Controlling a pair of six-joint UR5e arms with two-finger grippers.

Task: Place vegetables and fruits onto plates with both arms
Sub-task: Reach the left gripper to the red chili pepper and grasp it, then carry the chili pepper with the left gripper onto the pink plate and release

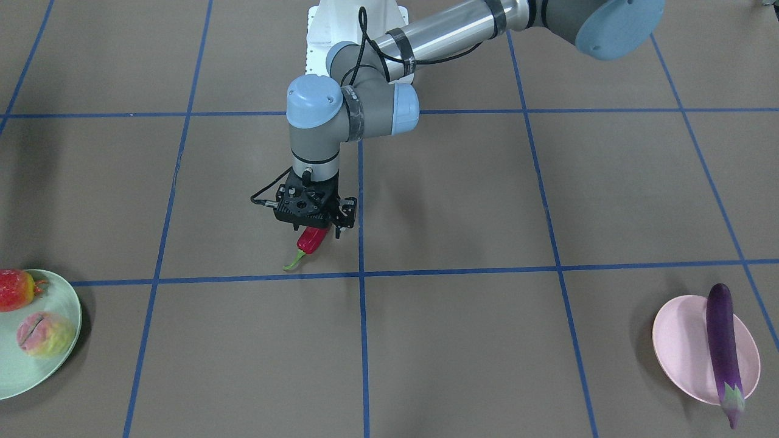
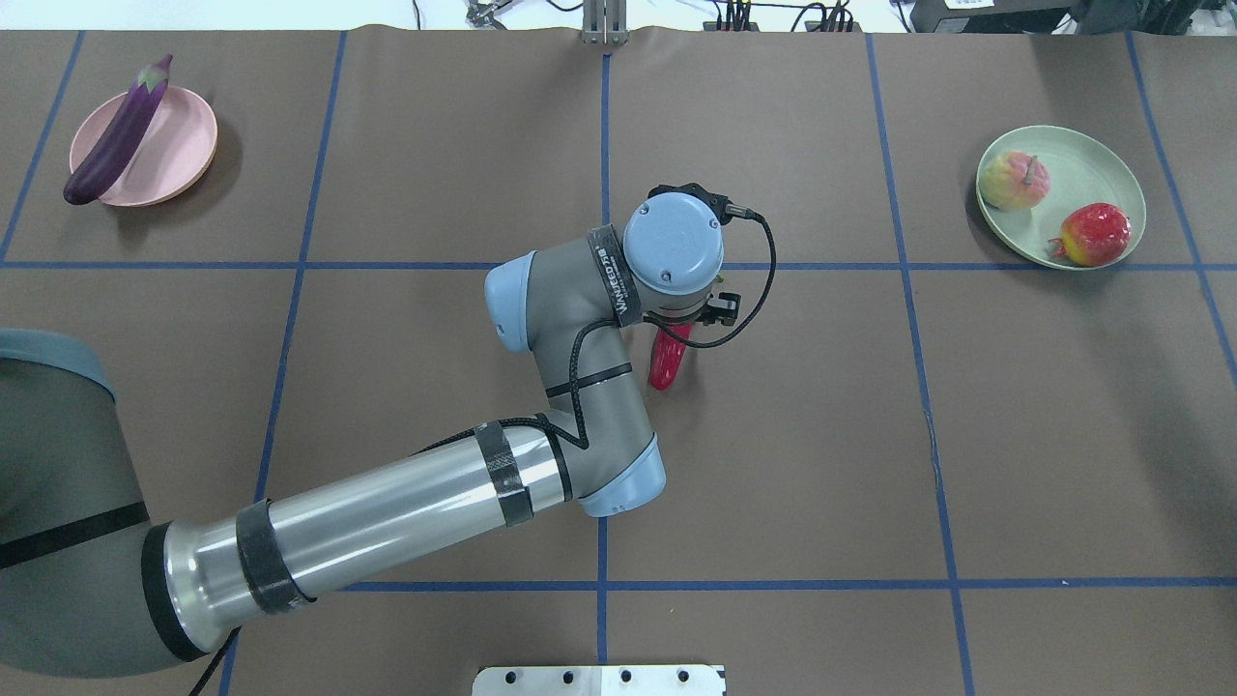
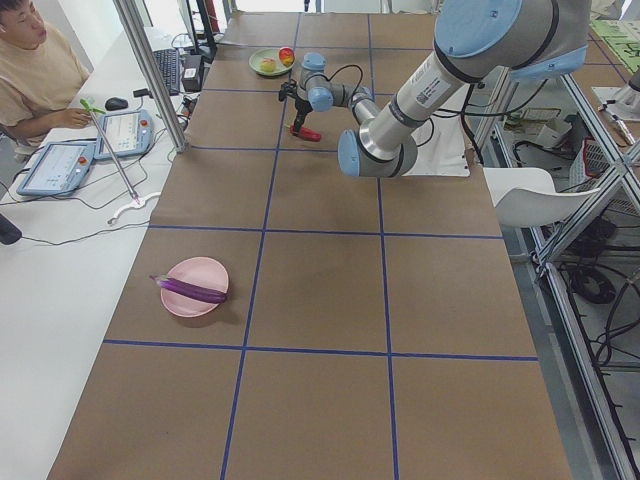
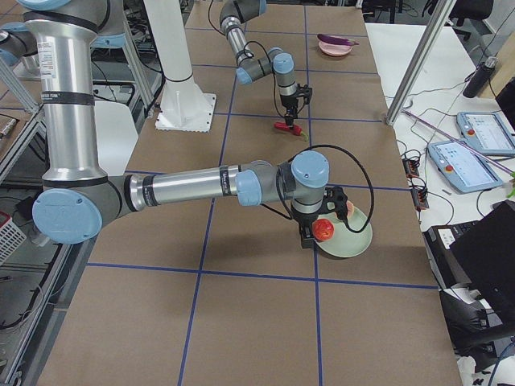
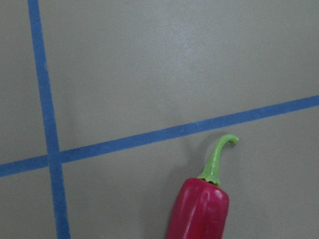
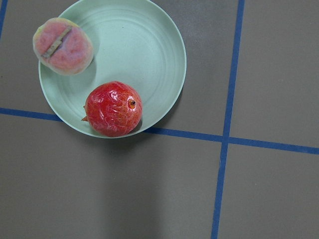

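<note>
- Two plates are on the brown table (image 1: 462,340): a pale pink plate (image 1: 678,347) on the robot's left and a pale mint green plate (image 2: 1087,169) on its right, well apart.
- There are two fruits, both on the green plate: a fuzzy pink-and-yellow peach (image 2: 1012,180) and a bumpy red-orange fruit (image 2: 1097,234). They sit near each other but do not touch.
- There are two vegetables. The long purple eggplant (image 1: 723,347) lies across the pink plate with both ends past the rim. The dark red chili pepper (image 1: 312,239) is at the middle of the table, under the left gripper (image 1: 316,228).
- Two arms are in view.
- The left arm (image 2: 387,512) reaches in low from the robot's left. Its wrist is bent so that the claw points straight down beside a crossing of the blue tape lines (image 1: 361,340).
- The left claw is still mostly open, just starting to close over the chili, and the chili lies on the table with its curled green stem.
- The right arm (image 4: 193,186) stretches almost level over the table, wrist turned down. The right gripper (image 4: 310,235) is above the green plate's rim, by the red-orange fruit.
- The right claw is released.
- A black band on the left wrist carries white lettering, too small to read with certainty.
- One person sits at a side desk with two tablet-like pendants.
</note>
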